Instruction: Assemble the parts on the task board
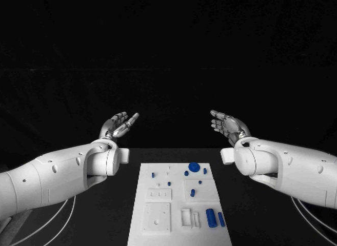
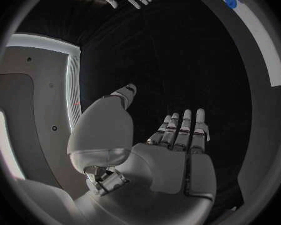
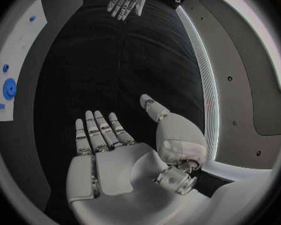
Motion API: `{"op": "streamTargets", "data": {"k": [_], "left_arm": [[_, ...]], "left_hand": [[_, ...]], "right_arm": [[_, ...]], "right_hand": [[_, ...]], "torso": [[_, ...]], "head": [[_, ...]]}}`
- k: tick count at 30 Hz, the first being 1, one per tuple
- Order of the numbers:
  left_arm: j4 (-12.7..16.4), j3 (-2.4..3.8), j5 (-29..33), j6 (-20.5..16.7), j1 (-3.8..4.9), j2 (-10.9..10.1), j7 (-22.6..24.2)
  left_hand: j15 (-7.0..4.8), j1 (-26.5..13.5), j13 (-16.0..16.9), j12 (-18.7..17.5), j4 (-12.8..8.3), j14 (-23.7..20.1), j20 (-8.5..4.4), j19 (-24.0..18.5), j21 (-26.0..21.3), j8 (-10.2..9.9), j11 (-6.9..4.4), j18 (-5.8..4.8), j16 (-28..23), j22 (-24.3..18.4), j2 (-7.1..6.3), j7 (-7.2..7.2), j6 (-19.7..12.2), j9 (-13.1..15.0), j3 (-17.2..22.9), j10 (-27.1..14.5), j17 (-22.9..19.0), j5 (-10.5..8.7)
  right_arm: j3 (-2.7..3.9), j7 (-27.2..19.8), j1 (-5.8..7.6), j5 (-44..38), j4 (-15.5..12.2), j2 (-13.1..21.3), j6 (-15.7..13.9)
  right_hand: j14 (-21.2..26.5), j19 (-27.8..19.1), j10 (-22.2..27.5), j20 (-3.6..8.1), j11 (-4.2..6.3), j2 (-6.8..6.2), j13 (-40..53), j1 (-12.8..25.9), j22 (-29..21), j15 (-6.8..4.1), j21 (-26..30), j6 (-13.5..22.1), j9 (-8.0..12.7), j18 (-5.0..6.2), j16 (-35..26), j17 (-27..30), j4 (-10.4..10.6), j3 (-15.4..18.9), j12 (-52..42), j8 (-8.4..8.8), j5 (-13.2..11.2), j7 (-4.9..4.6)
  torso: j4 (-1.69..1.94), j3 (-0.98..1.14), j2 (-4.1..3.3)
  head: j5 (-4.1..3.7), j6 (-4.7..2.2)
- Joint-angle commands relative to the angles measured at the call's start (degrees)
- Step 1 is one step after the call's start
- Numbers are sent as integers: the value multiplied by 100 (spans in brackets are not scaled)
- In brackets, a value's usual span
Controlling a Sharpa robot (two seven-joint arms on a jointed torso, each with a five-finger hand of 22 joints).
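1. Both hands hang raised above the table [image 1: 116,205], palms facing inward and well apart from the work: the left hand [image 1: 118,126] at centre left of the head view, the right hand [image 1: 229,125] at centre right. Fingers of both lie straight and released, grasping nothing.
2. The task board [image 1: 179,205] lies at the bottom centre of the head view, between the two forearms, untouched by either hand.
3. Judged from the board, assembly has barely begun, if at all: a round blue part [image 1: 193,166] sits near its top edge, small blue pieces [image 1: 192,192] are scattered across its middle, and two blue rods [image 1: 215,218] lie loose at its lower right.
4. No brand, label or writing can be read anywhere.
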State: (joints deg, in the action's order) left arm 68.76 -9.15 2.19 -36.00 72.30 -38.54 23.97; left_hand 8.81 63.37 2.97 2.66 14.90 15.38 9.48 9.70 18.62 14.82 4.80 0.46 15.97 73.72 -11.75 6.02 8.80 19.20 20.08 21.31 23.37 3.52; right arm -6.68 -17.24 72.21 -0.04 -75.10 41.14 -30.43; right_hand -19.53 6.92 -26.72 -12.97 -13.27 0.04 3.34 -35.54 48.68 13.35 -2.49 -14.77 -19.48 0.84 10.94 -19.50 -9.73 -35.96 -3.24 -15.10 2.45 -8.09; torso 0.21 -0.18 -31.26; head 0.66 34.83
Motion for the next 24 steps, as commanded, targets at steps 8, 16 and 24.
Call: {"op": "streamTargets", "data": {"k": [8, 16, 24], "left_arm": [[-530, -190, 238, 842, 294, 170, -437], [-222, -198, 308, 1249, 294, -65, -481], [29, -201, 235, 1263, 294, -223, -408]], "left_hand": [[22, 291, 25, 50, 103, 102, 13, 69, 116, 104, 28, -46, 89, 263, -3, 39, 88, 101, 15, 147, 107, 43], [58, 662, 211, 359, 30, 753, -108, 471, 291, 950, 253, -9, 511, 218, 326, 308, 1095, 947, -448, 1401, 489, 53], [45, 1734, 329, 759, -245, 2455, -522, 2267, 669, 1078, 412, 385, 1029, -85, 659, 461, 2414, 753, -949, 2742, 494, 392]], "right_arm": [[-220, 1240, 424, -188, 563, -141, 1719], [-232, 1152, 437, -2801, 1053, -354, 1286], [-231, 1152, 406, -4639, 1189, -459, 1135]], "right_hand": [[-706, 275, -990, -24, -130, -59, 134, -555, 944, 132, -136, -545, -488, 71, 487, -488, -344, -246, -232, -500, 47, -591], [-2078, 1815, -2284, 126, 49, -241, 239, -1858, 2641, -76, -501, -1716, -589, 544, 1138, -701, -674, -42, -611, -947, 725, -537], [-3821, 3708, -3308, 209, 416, -420, 341, -2383, 2326, -870, -837, -2683, -494, 1200, 1843, -1137, -666, -453, -802, -1070, 482, -326]], "torso": [[0, 0, 0], [-9, -11, 8], [4, -3, -20]], "head": [[-1, 0], [43, 133], [48, 155]]}}
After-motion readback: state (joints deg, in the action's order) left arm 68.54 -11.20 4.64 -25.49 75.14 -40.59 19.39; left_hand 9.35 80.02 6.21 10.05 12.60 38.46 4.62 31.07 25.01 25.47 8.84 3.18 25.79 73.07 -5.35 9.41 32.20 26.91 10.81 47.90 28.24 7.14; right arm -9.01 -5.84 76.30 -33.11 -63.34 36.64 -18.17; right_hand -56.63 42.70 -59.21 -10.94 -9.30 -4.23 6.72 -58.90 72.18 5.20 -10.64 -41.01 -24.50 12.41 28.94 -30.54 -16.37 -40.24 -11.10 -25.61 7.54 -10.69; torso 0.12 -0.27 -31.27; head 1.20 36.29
